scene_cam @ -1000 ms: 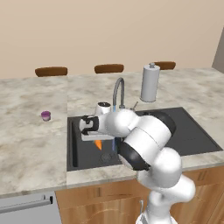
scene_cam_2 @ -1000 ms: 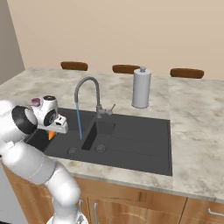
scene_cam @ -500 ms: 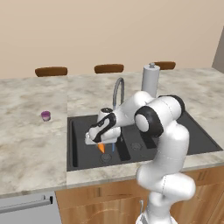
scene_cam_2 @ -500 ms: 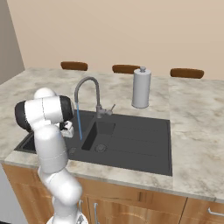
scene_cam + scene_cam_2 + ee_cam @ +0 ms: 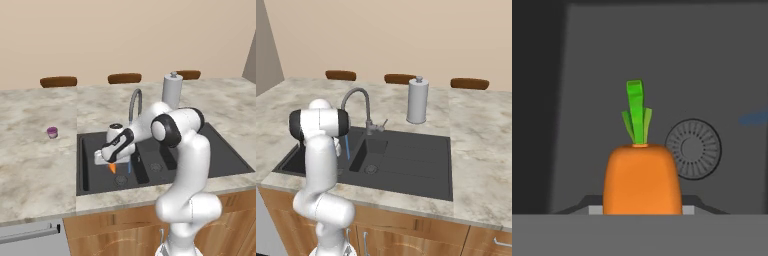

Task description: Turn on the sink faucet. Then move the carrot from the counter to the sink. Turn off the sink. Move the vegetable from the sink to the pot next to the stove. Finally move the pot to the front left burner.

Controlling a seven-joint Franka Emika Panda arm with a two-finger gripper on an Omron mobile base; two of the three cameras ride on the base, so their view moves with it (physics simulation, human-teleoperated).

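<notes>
Carrot clamped in the pincer above the sink, green top and drain close up by hand view.

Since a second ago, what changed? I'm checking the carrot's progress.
The arm changed its pose while its tool stayed over the left basin, carrying the carrot above the drain. Water keeps running from the faucet; cup and paper towel roll unmoved.

The arm has swung forward and straightened; the gripper carrying the carrot has stayed over the left basin, beside the running water.
</notes>
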